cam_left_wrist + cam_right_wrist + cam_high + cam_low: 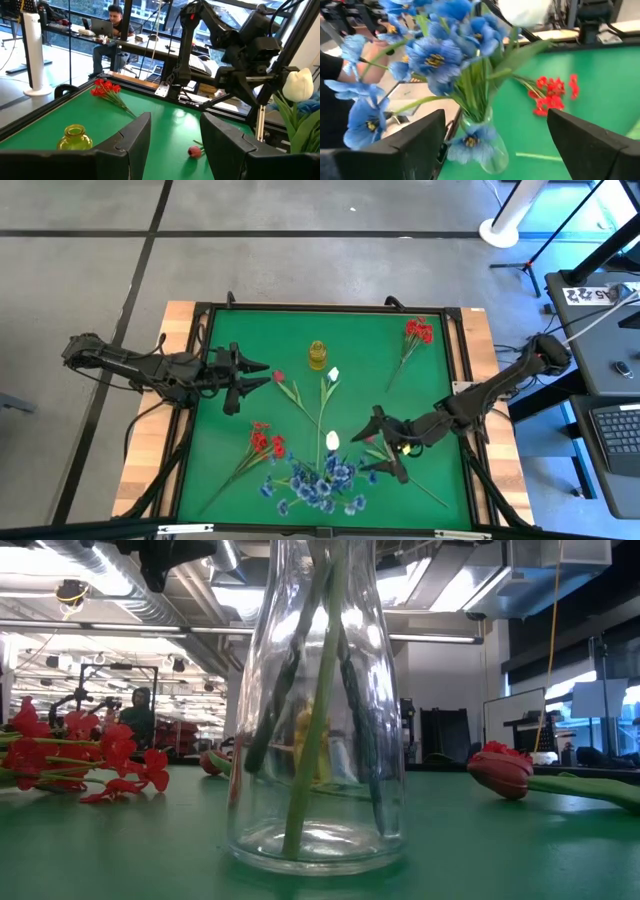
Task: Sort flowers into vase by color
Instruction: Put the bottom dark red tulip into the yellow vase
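Blue flowers (320,480) stand in a clear glass vase (315,740) at the table's near edge, with a white bud (332,440) among them. Lying flat on the green mat are a red cluster (265,442), a second red cluster (418,330), a white-budded stem (333,373), a dark rosebud (279,377) and another rosebud (368,439). My right gripper (385,442) is open just right of the vase, over that second rosebud's stem (535,157). My left gripper (255,377) is open near the first rosebud, at the table's left side.
A small yellow vase (317,355) stands at the table's far middle, also seen in the left wrist view (75,137). A black raised frame (200,380) borders the mat. People sit at desks in the room beyond (112,20).
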